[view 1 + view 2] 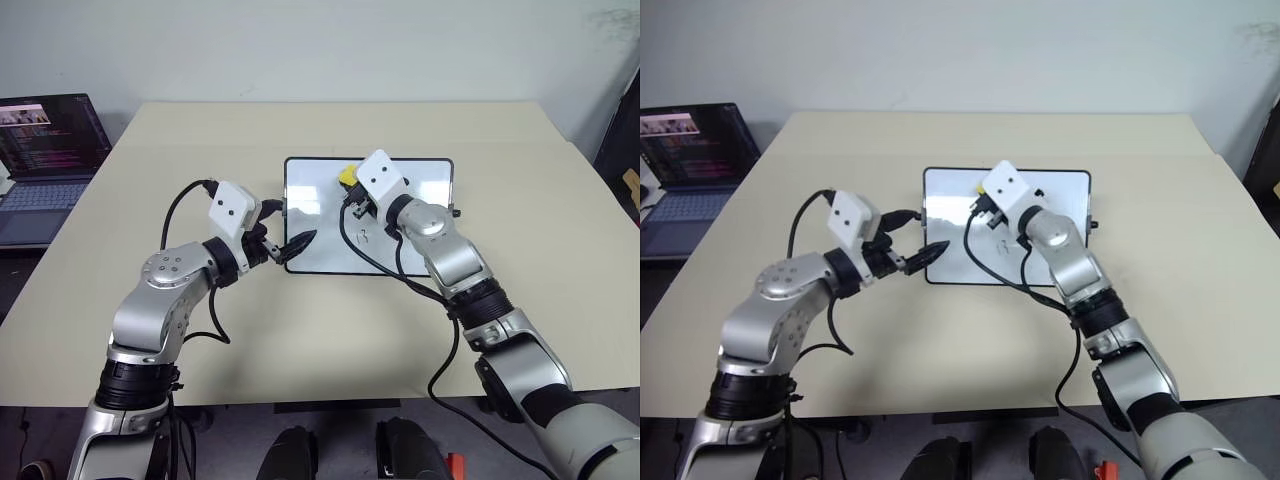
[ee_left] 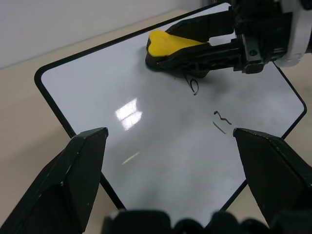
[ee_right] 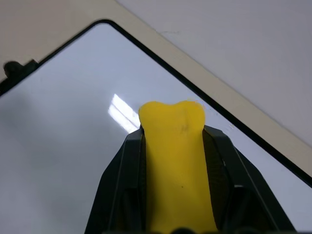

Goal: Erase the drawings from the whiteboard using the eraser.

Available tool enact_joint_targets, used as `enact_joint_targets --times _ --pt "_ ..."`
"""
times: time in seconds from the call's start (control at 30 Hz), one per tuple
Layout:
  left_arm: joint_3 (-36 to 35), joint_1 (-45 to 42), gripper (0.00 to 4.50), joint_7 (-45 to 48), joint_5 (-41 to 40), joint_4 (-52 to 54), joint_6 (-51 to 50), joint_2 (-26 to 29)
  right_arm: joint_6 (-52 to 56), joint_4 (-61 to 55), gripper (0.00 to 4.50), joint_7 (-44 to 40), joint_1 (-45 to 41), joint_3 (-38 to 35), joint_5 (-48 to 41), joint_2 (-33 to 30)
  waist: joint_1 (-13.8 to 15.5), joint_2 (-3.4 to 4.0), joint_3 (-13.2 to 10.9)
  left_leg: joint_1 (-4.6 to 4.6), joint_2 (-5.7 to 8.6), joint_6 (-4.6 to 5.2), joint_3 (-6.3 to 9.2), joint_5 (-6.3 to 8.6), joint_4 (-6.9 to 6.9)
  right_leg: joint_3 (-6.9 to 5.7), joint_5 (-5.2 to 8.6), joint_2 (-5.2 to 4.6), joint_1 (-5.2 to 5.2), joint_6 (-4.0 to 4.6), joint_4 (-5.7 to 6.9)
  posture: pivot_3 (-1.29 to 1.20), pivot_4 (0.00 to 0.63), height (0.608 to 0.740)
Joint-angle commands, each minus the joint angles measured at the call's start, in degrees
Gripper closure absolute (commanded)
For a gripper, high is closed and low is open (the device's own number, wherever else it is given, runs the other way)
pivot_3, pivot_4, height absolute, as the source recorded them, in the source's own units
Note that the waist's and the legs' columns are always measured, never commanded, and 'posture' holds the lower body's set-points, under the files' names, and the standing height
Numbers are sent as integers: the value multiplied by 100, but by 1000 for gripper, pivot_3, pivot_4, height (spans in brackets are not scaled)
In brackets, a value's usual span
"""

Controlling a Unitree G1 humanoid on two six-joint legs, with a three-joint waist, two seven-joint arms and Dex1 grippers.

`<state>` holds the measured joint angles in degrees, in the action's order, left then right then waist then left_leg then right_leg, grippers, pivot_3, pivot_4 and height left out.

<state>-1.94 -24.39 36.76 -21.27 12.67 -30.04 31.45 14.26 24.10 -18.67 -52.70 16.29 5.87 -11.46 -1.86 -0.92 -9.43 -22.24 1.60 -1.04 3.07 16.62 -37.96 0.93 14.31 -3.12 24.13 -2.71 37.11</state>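
Soft eraser clamped, over the board's far half.

Your left gripper (image 1: 284, 240) waits with fingers apart at the board (image 1: 320, 215)'s left edge. The eraser (image 2: 168, 43), pinched in your right gripper (image 3: 173, 146), bulges: light and spongy, so grip mid-block, press flat. The marks (image 2: 207, 105), perhaps two or three, lie just nearer you.

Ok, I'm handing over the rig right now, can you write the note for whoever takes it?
Right gripper: shut on the eraser, over the whiteboard's far part.
Left gripper: open, holding nothing, at the whiteboard's left edge.
Whiteboard lies flat on the table.
Done: eraser picked up and brought to the board.
Left: the drawings are there to see just beside the eraser and nearer; wipe them off.
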Motion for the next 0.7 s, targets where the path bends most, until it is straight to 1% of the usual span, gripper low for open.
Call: enact_joint_targets --times 0.03,0.17,0.27,0.43,0.57,0.7 --pt "-32 -45 0 -42 22 249 38 5 -135 154 3276 42 -127 -215 99 -95 1 0 0 0 0 -1 0 0 -1 0 0 0 0 0 2 0 150 740" --pt "-26 -112 0 -12 34 208 76 1 -4 37 3276 -35 186 -307 156 -420 29 -3 2 2 2 -3 4 -2 -6 -3 -1 0 -5 0 7 0 150 740" --pt "-24 -140 0 18 50 153 115 4 60 -140 3276 -103 420 -221 288 -628 32 -8 6 3 7 -3 5 -2 -12 -3 -2 0 -8 -2 11 0 150 740" --pt "-13 -154 0 48 70 107 154 -2 137 -276 3276 -190 633 -197 413 -769 29 -9 6 34 7 -2 1 -3 -12 0 -2 1 -28 -2 25 0 150 740" --pt "-4 -154 0 55 88 81 183 -16 129 -263 3276 -228 593 -192 454 -752 28 -9 6 69 8 20 5 10 -13 -1 -2 5 -63 -2 27 0 150 740" --pt "7 -115 0 59 115 91 208 -47 -31 -1 3276 -305 246 -17 543 -446 4 -10 6 93 8 21 2 10 -12 1 -2 8 -83 -2 31 0 150 740"
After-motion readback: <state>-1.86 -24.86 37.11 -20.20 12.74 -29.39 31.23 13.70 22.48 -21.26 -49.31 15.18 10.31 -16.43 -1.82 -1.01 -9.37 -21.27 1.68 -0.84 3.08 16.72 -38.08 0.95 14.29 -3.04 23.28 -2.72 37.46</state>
